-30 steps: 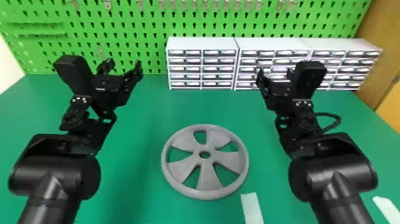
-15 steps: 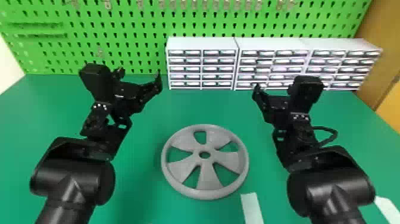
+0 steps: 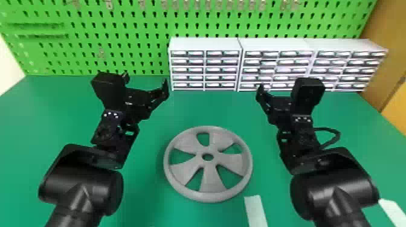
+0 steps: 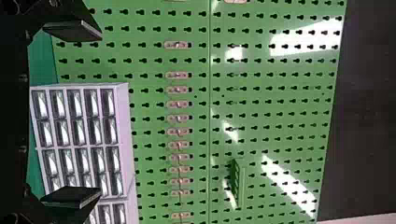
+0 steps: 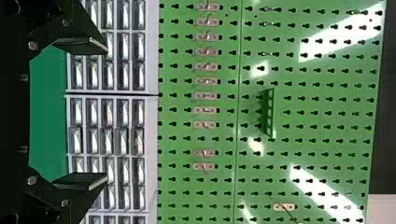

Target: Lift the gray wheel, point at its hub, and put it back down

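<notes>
Holding the left claw (image 3: 145, 80) up over the green table (image 3: 45, 120), spread wide, with a broad gap between its two flat black fingers. Holding the right claw (image 3: 278, 87) up over the table too, likewise spread, and well apart from the left one.

Lying flat on the table, see the gray wheel (image 3: 208, 178) — to the right of the left claw, to the left of the right claw, and nearer to the robot than either. Untouched by both claws, with its hub (image 3: 207, 163) facing up amid five broad spokes.

Beyond the claws, find a row of white drawer cabinets (image 3: 205, 45), starting to the right of the left claw and running on past the right claw. Behind these, see a green pegboard (image 3: 90, 65). Far to the right of the right claw, notice a brown panel (image 3: 386, 57).

On the near side of the right claw, spot a pale strip (image 3: 255, 209) on the table, just beside the wheel; farther right, beyond the right forearm, a second pale strip (image 3: 392, 211).

From the left wrist, see the cabinets past the open left claw (image 4: 100, 114), with small metal hooks (image 4: 177, 89) on the board — and, from the right wrist, past the right claw (image 5: 106, 113), more drawers and a small green rack (image 5: 268, 114).
</notes>
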You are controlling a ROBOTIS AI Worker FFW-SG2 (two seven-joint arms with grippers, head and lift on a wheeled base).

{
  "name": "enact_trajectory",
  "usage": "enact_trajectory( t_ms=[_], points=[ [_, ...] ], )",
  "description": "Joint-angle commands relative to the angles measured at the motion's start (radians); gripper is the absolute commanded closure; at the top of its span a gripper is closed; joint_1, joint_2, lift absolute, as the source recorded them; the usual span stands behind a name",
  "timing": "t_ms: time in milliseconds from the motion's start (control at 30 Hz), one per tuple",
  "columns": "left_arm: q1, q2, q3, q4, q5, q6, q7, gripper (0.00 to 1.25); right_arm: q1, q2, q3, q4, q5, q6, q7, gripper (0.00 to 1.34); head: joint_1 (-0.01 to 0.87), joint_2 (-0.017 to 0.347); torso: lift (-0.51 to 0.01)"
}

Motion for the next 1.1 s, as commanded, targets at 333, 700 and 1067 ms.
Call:
enact_trajectory(
  t_ms=[333, 700, 1067],
  points=[
    [0.004, 0.0, 0.033, 0.014, -0.002, 0.0, -0.014, 0.11, -0.034, 0.013, -0.063, 0.084, -0.017, -0.071, 0.121, 0.19, 0.692, 0.048, -0.088],
    [-0.001, -0.001, 0.047, 0.012, 0.0, 0.0, -0.017, 0.11, -0.048, 0.017, -0.074, 0.092, -0.022, -0.08, 0.136, 0.19, 0.692, 0.048, -0.088],
    [-0.113, 0.013, 0.048, 0.012, 0.066, -0.012, -0.062, 0.11, -0.165, 0.002, -0.066, 0.103, -0.023, -0.138, 0.139, 0.18, 0.692, 0.048, -0.088]
  ],
)
